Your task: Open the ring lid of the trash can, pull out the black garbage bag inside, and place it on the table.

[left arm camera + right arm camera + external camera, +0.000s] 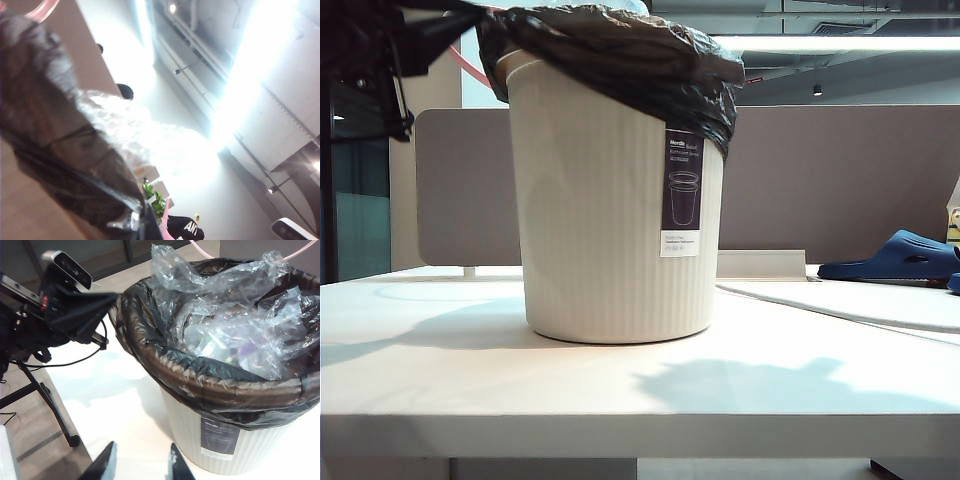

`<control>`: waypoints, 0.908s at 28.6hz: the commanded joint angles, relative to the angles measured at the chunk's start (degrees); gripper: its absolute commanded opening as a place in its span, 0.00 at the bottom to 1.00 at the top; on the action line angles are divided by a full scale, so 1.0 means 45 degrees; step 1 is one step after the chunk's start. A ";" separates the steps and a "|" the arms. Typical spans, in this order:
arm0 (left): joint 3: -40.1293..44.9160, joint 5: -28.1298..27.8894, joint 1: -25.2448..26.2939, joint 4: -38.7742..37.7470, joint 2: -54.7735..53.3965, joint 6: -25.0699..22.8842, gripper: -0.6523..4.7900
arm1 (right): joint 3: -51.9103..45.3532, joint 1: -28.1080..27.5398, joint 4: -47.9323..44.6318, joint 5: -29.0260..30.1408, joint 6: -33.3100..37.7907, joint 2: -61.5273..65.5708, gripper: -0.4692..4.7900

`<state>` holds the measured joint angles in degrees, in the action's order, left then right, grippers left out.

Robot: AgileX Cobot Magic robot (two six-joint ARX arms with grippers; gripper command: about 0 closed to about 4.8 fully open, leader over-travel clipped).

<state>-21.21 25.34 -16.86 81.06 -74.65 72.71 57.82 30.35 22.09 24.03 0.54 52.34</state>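
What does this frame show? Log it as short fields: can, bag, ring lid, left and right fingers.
trash can: upright on table, label facing camera
black garbage bag: draped over the rim, clear plastic inside
ring lid: off the rim, pink arc behind the can
left gripper: shut on bag edge, pulling it taut
right gripper: fingers apart, empty, beside the can

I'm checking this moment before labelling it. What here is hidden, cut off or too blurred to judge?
- Left gripper: jaws wrapped in the glossy black garbage bag, right wrist view; dark and cut by the top edge, exterior view.
- Thin salmon-pink ring lid: only slivers show; picture edges and the bag hide the rest.
- Bag's contents: buried under crumpled clear plastic, right wrist view.
- Right gripper: open, only fingertips in frame.
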 commanded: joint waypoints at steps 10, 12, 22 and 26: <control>-0.0073 -0.0588 0.0010 0.0452 0.0486 -0.0155 0.11 | -0.0005 0.0015 -0.0083 -0.0865 0.0015 -0.0019 0.34; -0.0165 -0.0520 0.0010 0.0457 0.0515 -0.0155 0.11 | -0.0005 0.0015 0.0010 -0.1127 0.0019 -0.0019 0.34; -0.1282 -0.0223 -0.0063 0.0384 0.0544 -0.0005 0.11 | -0.0209 0.0015 0.0083 -0.2176 0.0233 0.0126 0.34; -0.1715 -0.0146 -0.0466 -0.0117 0.0544 -0.0321 0.11 | -0.0466 0.0015 -0.0024 -0.2176 0.0379 0.0457 0.34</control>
<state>-28.38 24.43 -18.06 80.73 -72.47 72.71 55.90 30.33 23.00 14.46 1.67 54.00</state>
